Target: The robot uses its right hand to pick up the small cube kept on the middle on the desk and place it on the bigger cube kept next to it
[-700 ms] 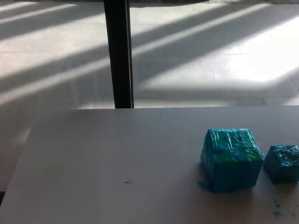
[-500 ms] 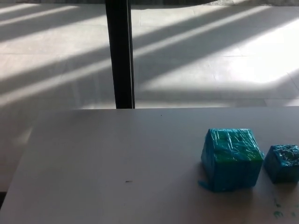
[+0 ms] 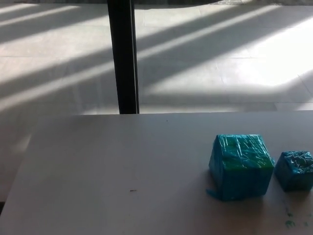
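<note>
**Hands out of view**

Neither hand shows, so their state cannot be told. On the worktop [image 3: 122, 161] the bigger cube [image 3: 240, 166] sits just left of the small cube [image 3: 295, 170]. The right hand should probably approach from the right edge, clearing the bigger cube.

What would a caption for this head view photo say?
Small blue cube sits beside bigger cube on the desk; no robot hands visible.

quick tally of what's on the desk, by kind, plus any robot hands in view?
Big blue cube: 1
Small blue cube: 1
Robot hands in view: 0
Total on the white desk: 2 things, both wrapped in blue, standing side by side near the right edge of the picture.
</note>
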